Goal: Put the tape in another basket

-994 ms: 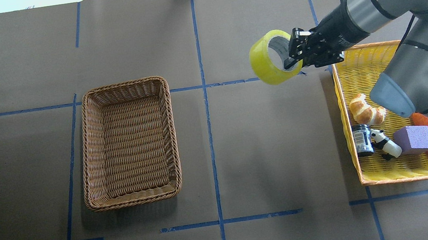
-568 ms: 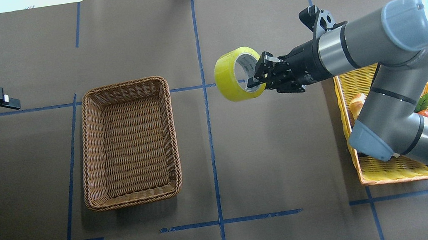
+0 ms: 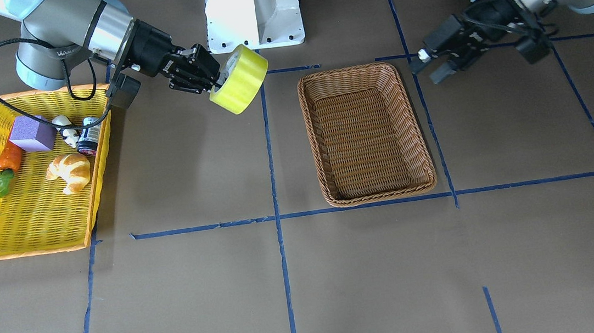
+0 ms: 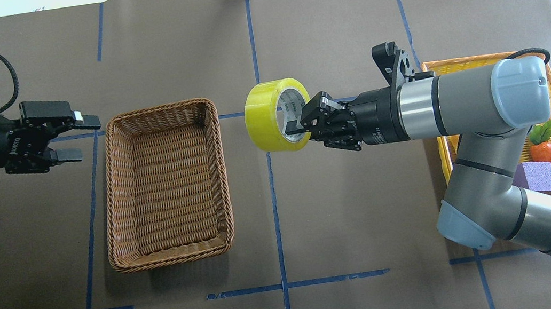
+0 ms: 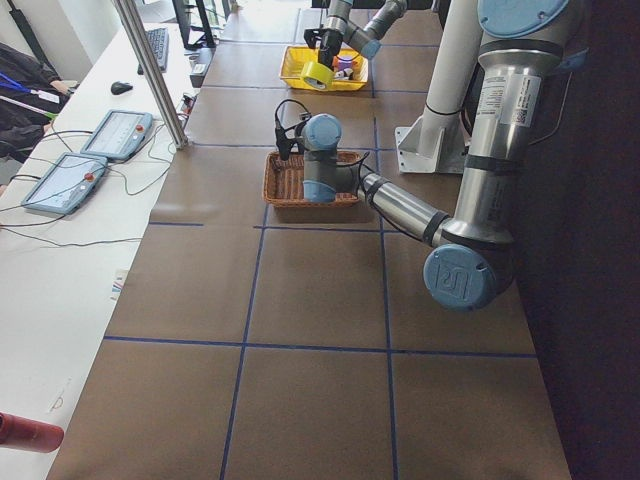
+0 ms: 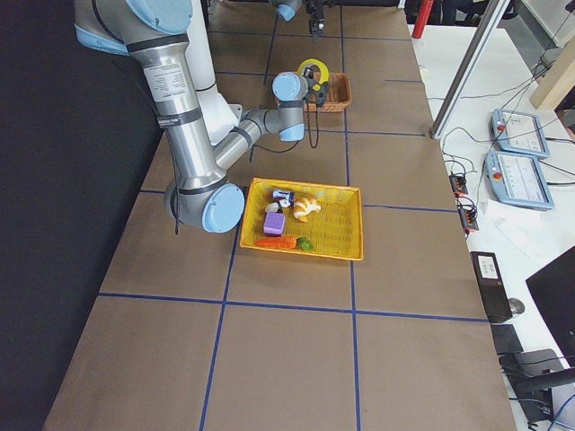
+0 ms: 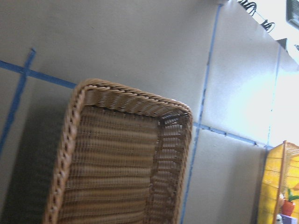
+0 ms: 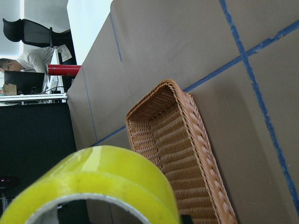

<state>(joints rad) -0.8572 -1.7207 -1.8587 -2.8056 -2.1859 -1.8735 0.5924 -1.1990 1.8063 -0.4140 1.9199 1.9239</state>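
The tape (image 4: 264,117), a wide yellow-green roll with a white core, hangs in the air just right of the brown wicker basket (image 4: 222,173). My right gripper (image 4: 299,122) is shut on the roll's wall, one finger inside the core. From the front, the tape (image 3: 241,80) and right gripper (image 3: 214,79) sit left of the basket (image 3: 358,69). The right wrist view has the tape (image 8: 93,177) in front and the basket (image 8: 196,126) beyond. My left gripper (image 4: 82,138) stands open and holds nothing, just left of the basket's far corner. The basket (image 7: 131,95) holds nothing.
A yellow tray basket (image 3: 19,96) on my right holds a croissant (image 3: 70,171), a purple block (image 3: 31,133), a carrot (image 3: 9,157), a panda figure (image 3: 68,134) and a small jar (image 3: 88,136). The white robot base (image 3: 253,11) is at the near table edge.
My right arm has carried the tape leftward from beside the yellow tray to just short of the wicker basket. My left arm has come in from the left up to the basket.
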